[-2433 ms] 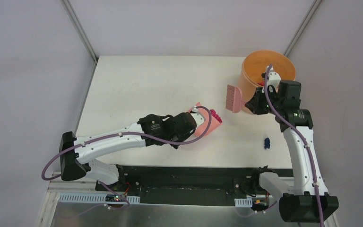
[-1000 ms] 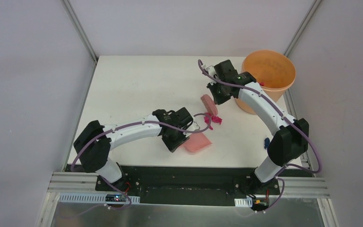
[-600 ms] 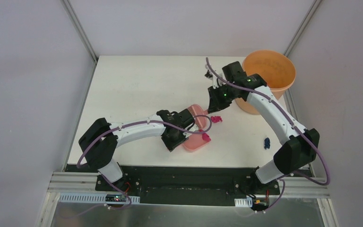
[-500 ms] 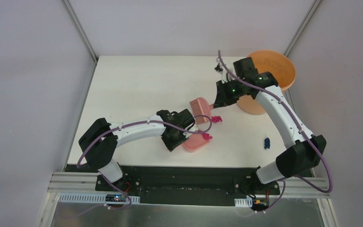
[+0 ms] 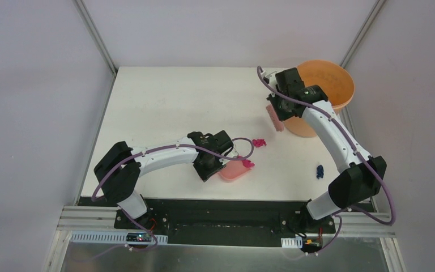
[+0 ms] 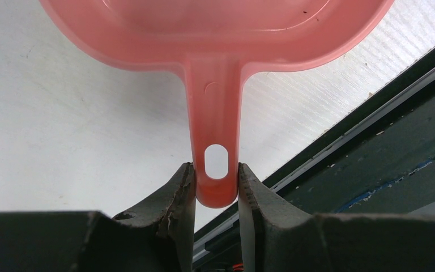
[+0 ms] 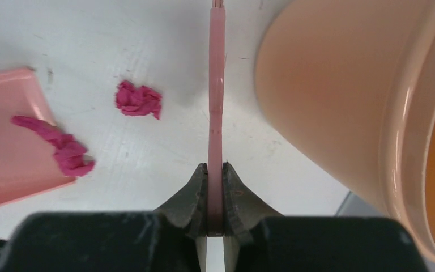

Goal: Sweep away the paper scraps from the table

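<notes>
The left gripper [image 6: 215, 181] clamps the dustpan [image 6: 215, 34], the right gripper [image 7: 215, 170] the brush [image 7: 216, 85]; seemingly featherlight crumpled paper scraps [image 7: 139, 101] by the dustpan's lip suit sweeping.

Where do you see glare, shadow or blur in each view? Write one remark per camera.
Top external: flat, even light on the table, barely any shadow. Left wrist: dustpan handle crisp; the left claw body at the bottom looks soft. Right wrist: pale glare streak on the bucket rim; faint grey shadow left of the brush.

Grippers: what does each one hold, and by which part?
Left gripper holds the dustpan by its handle end; right gripper holds the brush by its handle.
</notes>
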